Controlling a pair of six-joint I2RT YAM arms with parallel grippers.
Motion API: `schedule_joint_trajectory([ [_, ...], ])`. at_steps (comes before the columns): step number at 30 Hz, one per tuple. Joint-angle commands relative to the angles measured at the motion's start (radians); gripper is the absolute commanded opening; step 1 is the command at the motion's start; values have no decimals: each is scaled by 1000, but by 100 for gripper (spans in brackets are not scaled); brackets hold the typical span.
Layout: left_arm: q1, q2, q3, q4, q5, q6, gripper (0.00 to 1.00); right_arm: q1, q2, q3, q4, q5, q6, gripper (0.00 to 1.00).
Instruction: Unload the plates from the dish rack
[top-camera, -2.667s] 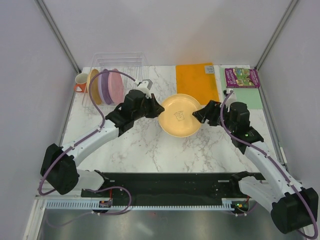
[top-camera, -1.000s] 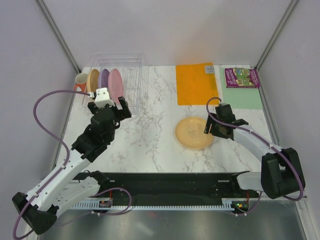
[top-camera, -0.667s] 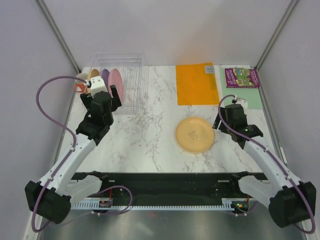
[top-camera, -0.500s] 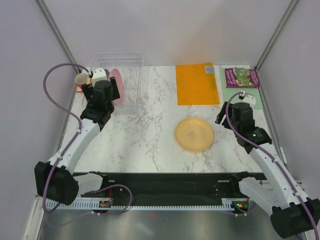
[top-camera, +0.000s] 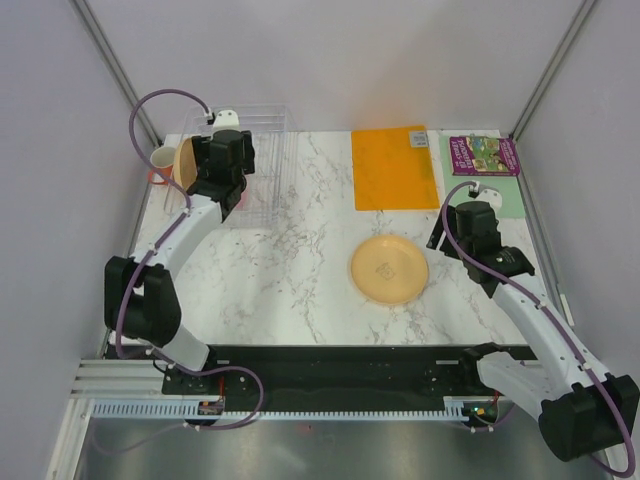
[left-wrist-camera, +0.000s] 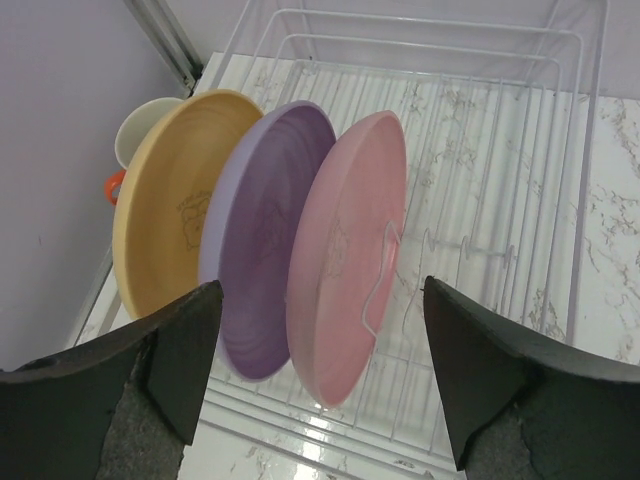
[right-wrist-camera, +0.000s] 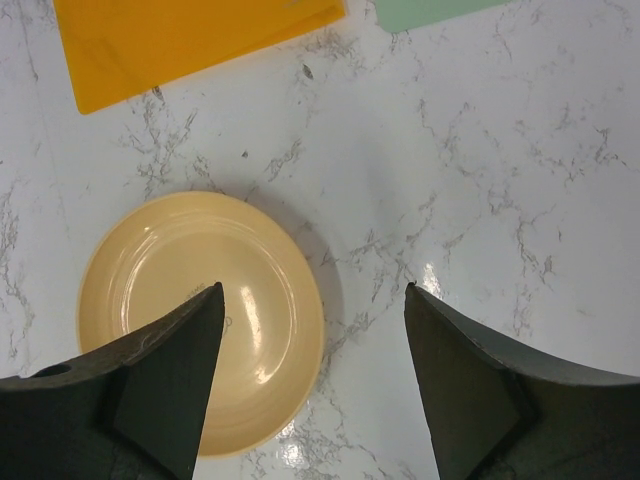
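Note:
Three plates stand on edge in the clear dish rack (left-wrist-camera: 500, 150): a yellow-orange plate (left-wrist-camera: 165, 230) on the left, then a purple plate (left-wrist-camera: 260, 240), then a pink plate (left-wrist-camera: 350, 260). My left gripper (left-wrist-camera: 320, 285) hangs open just above them. Its fingers straddle the purple and pink plates without touching either. Seen from above, the arm covers part of the rack (top-camera: 265, 120). Another yellow-orange plate (top-camera: 388, 268) lies flat on the marble table. My right gripper (right-wrist-camera: 315, 290) is open and empty above that plate's (right-wrist-camera: 200, 320) right rim.
A white mug (left-wrist-camera: 140, 130) with an orange handle stands just left of the rack. A flat orange mat (top-camera: 393, 165) lies at the back of the table, with a book (top-camera: 484, 155) and a green sheet (top-camera: 500, 195) to its right. The rack's right half holds only wire slots.
My left gripper has swung from in front of the rack to above the standing plates. My right gripper has come down and drawn back to the right.

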Motion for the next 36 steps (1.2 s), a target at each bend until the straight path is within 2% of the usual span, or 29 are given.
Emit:
schedule_joint_trajectory([
  [1, 3, 72, 44, 110, -26, 96, 86, 2, -13, 0, 12, 6, -10, 80],
  [13, 0, 192, 63, 223, -213, 162, 75, 2, 11, 5, 20, 19, -13, 80],
  [14, 1, 198, 61, 239, -221, 167, 67, 0, 13, 3, 20, 20, -12, 80],
  [16, -3, 200, 52, 254, -247, 185, 64, 2, 16, 2, 21, 22, -12, 80],
  [17, -5, 198, 49, 274, -251, 193, 55, 2, 18, 2, 23, 22, -13, 80],
  [19, -14, 189, 33, 297, -251, 213, 46, 2, 18, -1, 24, 22, -9, 80],
  [22, -25, 184, 32, 326, -259, 246, 19, 2, 21, -4, 26, 23, -10, 79],
  [25, -38, 192, 36, 354, -276, 285, 2, 0, 21, -7, 26, 23, -12, 79],
  [32, -68, 204, 41, 455, -378, 392, 2, 2, 22, -14, 26, 23, -12, 79],
  [36, -113, 198, 67, 538, -435, 563, 2, 0, 25, -10, 26, 20, -12, 80],
])
